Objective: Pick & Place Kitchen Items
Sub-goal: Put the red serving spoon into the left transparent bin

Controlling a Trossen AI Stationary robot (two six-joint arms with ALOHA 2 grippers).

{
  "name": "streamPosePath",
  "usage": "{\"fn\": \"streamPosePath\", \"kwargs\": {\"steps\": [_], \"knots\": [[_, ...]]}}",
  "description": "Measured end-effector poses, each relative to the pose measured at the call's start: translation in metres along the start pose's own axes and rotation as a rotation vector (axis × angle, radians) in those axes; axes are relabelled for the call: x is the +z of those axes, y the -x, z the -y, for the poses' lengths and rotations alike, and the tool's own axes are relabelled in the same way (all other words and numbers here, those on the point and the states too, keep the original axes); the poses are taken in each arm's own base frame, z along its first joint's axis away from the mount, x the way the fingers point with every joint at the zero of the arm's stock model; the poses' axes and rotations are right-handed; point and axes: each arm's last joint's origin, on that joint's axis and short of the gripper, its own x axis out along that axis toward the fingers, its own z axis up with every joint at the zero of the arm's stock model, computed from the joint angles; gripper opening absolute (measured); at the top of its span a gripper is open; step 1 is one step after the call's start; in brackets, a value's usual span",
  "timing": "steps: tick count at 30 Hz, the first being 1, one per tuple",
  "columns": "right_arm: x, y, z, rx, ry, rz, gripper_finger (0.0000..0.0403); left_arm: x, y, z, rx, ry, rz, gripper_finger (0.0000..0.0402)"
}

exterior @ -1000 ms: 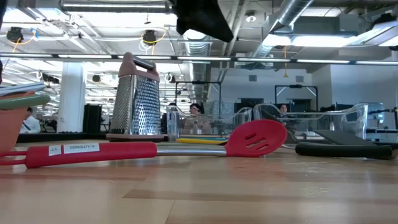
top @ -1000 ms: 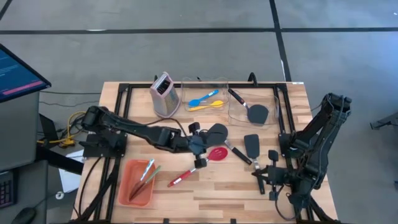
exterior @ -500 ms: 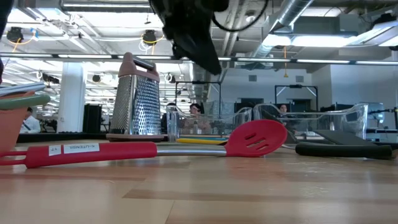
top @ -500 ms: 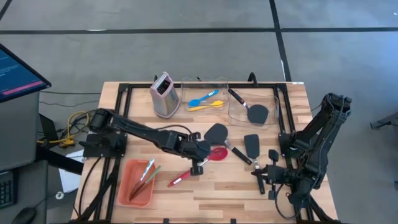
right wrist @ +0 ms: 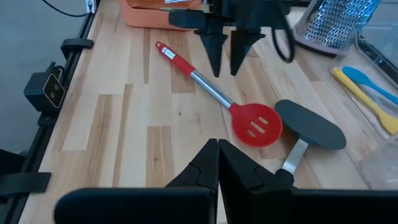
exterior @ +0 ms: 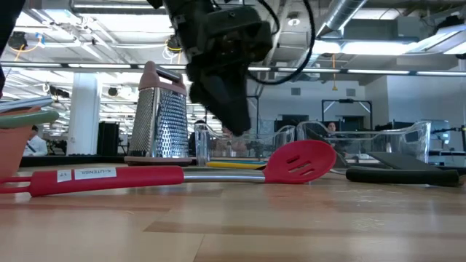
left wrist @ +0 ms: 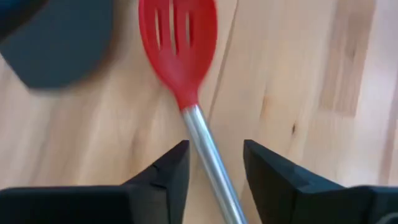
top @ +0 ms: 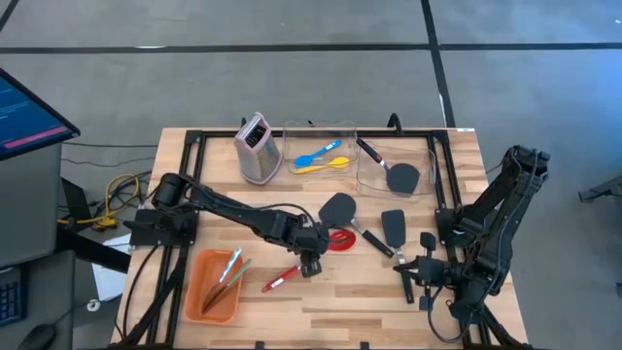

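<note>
Hovering over the table (top: 389,287), the left end effector (right wrist: 224,57) spreads its 2 fingers (left wrist: 163,177) astride the red slotted spoon's (right wrist: 256,124) metal shaft, holding nothing. The right end effector (right wrist: 218,163) waits shut, empty, nearby.

Both arms are built of dark, nearly black segments with rounded joint housings. The left arm (top: 228,206) is a chain of slim links with a cylindrical knob-like joint near its base, and black cables loop off it. Its gripper (left wrist: 213,163) ends in two matte black fingers (left wrist: 166,171), blocky at the root and narrowing to blunt, chamfered tips; from the right wrist view they read as two tapering black spikes under a boxy black wrist. The right arm (top: 496,219) is bulkier, with thick links and black cable runs. Its gripper (right wrist: 218,163) has two smooth black wedge-shaped fingers (right wrist: 202,167) on a broad black bar.
</note>
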Motion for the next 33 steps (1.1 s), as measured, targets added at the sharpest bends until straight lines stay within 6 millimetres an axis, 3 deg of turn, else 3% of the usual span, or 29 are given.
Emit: {"fn": "streamPosePath", "kwargs": {"steps": [5, 16, 24, 33], "knots": [[-0.001, 0.0, 0.001, -0.006, 0.013, -0.005, 0.0, -0.014, -0.012, -0.004, 0.02, 0.08, -0.054, 0.0161], [-0.002, -0.001, 0.002, -0.013, 0.024, -0.01, 0.0, -0.043, -0.03, -0.014, -0.01, 0.176, -0.151, 0.0162], [-0.003, -0.001, 0.002, -0.014, 0.025, -0.01, 0.0, -0.044, -0.031, -0.011, -0.073, 0.177, -0.155, 0.0158], [-0.003, -0.001, 0.002, -0.014, 0.025, -0.01, 0.0, -0.036, -0.031, -0.024, -0.049, 0.183, -0.124, 0.0143]]}}
